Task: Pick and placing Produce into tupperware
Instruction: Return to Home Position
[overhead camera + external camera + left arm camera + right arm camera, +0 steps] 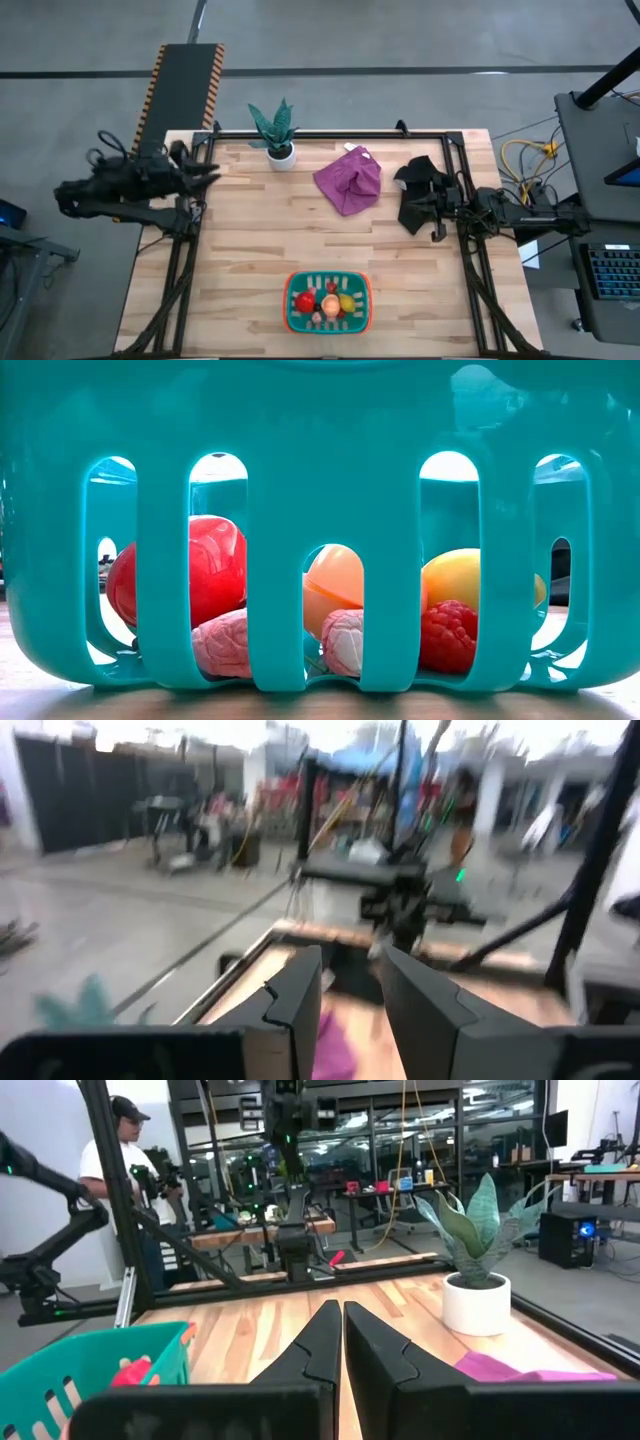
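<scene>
On table (250,240): tupperware (288,300) holds produce (327,302) | left pincer (213,174) parted, empty | right pincer (405,200) closed, empty

Wooden table (240,260) bearing potted plant (276,138), purple cloth (350,181) nearby, teal basket (289,303) well apart

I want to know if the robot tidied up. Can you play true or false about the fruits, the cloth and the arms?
1. The toy fruits lie in the teal basket. True.
2. The purple cloth is in the basket. False: it lies on the table, between the potted plant and the right gripper.
3. The right gripper holds a fruit. False: it is shut and empty.
4. The left gripper hangs over the basket. False: it is at the table's left edge.
5. The potted plant stands upright. True.
</scene>
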Controlling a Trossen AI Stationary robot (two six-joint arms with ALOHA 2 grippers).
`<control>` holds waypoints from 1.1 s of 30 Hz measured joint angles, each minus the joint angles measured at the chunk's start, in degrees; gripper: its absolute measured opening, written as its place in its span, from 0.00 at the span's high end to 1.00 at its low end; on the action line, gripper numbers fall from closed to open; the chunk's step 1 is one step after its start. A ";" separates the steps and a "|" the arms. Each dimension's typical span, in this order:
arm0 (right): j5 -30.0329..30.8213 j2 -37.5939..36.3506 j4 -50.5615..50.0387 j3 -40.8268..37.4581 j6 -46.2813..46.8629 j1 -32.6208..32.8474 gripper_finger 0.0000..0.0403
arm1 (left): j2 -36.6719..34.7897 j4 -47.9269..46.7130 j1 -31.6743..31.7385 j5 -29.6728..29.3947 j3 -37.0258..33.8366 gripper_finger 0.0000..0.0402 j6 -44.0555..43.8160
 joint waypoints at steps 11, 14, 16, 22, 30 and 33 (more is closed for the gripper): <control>0.01 0.04 -0.02 0.00 -0.13 0.00 0.98 | -20.66 24.89 0.00 2.03 -29.18 0.77 -1.45; 0.04 0.04 -0.08 0.00 -0.13 0.00 0.98 | -20.26 22.61 0.01 2.19 -30.99 0.77 -1.10; 0.04 0.04 -0.15 0.00 -0.13 0.00 0.98 | -19.42 23.14 -0.05 2.51 -31.25 0.77 -1.23; 0.04 0.00 -0.15 0.00 -0.15 0.00 0.98 | -20.28 20.29 -0.03 2.18 -34.88 0.77 -6.02; 0.15 0.02 -0.04 0.02 -0.44 -0.02 0.98 | -20.35 26.68 0.02 1.63 -43.16 0.77 -7.49; 0.06 0.06 -0.16 0.02 -0.55 -0.02 0.98 | -20.36 32.48 -0.04 0.52 -46.08 0.77 -7.63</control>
